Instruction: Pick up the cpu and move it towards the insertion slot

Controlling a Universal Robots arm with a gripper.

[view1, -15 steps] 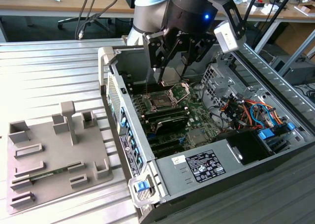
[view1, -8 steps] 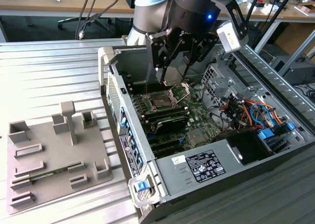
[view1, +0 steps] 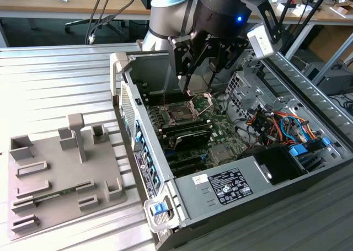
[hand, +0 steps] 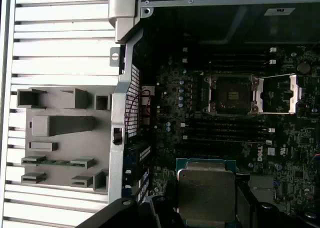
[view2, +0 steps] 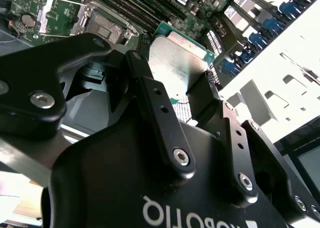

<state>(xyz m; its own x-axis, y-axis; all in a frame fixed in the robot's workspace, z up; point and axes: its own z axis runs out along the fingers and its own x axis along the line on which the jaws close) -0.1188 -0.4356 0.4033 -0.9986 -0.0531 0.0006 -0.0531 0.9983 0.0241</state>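
The cpu (hand: pixel 206 194), a flat square chip with a pale metal top and green edge, sits between my gripper's (hand: pixel 206 204) two black fingers (view2: pixel 150 95), which are shut on its opposite edges. In the second wrist view the cpu (view2: pixel 176 55) hangs above the green motherboard. The insertion slot (hand: pixel 231 93) has a dark centre and a silver frame, and its hinged bracket (hand: pixel 281 92) is folded open beside it. In the exterior view my gripper (view1: pixel 194 90) hovers inside the open computer case, a little above and beside the insertion slot (view1: pixel 179 114).
Black memory slots (hand: pixel 225 128) run between the socket and the held chip. The case's metal wall (view1: pixel 135 124) stands on the exterior view's left, with the drive cage and cables (view1: pixel 276 124) on its right. Outside the case, a grey fixture tray (view1: pixel 60 174) holds a green memory stick (hand: pixel 55 162).
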